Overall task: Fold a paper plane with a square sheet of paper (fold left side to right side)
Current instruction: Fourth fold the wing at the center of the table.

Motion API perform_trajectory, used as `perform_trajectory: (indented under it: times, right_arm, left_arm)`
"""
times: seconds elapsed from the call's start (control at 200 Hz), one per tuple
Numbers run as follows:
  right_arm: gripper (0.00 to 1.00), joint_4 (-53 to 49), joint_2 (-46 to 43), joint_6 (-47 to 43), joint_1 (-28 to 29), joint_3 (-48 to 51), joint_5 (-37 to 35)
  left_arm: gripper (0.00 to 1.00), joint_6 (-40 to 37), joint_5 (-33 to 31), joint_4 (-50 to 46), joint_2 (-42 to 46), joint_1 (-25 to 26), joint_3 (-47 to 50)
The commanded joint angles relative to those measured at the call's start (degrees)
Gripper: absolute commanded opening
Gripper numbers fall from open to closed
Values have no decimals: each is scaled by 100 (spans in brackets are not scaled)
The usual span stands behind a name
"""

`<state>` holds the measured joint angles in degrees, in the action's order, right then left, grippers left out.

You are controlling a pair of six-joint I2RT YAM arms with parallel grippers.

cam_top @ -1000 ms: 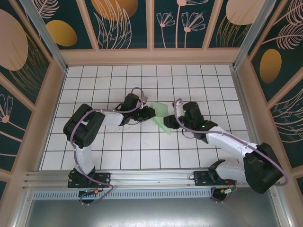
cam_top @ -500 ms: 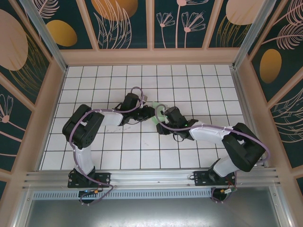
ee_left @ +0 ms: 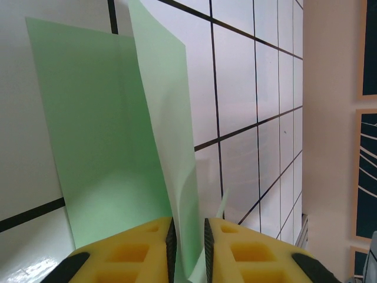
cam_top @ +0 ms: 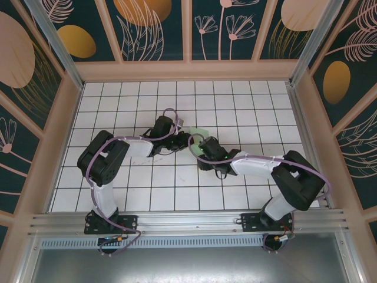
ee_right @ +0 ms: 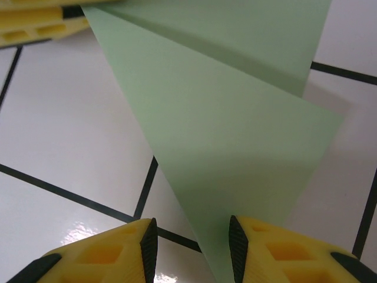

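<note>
The square sheet of paper (cam_top: 201, 132) is pale green and partly folded, lying mid-table between both arms. In the left wrist view one flap of the paper (ee_left: 106, 130) lies flat on the tiles while another layer stands up and runs between my left gripper's (ee_left: 188, 227) pads, which are partly open. My left gripper (cam_top: 184, 140) sits at the sheet's left edge. My right gripper (cam_top: 197, 148) is over the sheet's near part. Its jaws (ee_right: 193, 227) stand open, with a pointed corner of the paper (ee_right: 235, 135) reaching between them, close to the right pad.
White tiled floor (cam_top: 177, 177) with black grid lines, ringed by wooden walls (cam_top: 188, 71). The left gripper's yellow fingers (ee_right: 35, 23) lie close ahead of the right gripper. A metal rail (cam_top: 188, 227) runs along the near edge.
My right arm has swung left, from the sheet's right side to over it, close to the left gripper. More of the paper is now covered. The left arm has kept still.
</note>
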<state>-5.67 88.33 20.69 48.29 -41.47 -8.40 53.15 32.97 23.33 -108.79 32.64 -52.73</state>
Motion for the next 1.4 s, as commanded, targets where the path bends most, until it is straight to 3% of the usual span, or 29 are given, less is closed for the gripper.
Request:
perform_trajectory:
  times: [0.0,0.59,0.881,1.186,1.396]
  right_arm:
    - [40,-273,136,196,127,-193,-502]
    - [22,-343,380,208,242,-334,-778]
    - [9,-206,397,243,228,-191,-559]
    - [4,362,28,296,3,167,224]
    - [0,1005,-344,293,-483,546,1559]
  left_arm:
    - [24,57,-9,-84,132,36,-97]
    - [25,-6,-80,-219,150,41,-96]
    - [39,-166,-305,-426,474,19,7]
    - [52,-581,-602,-1060,1408,-411,205]
    - [44,-690,-455,-1051,1357,-446,331]
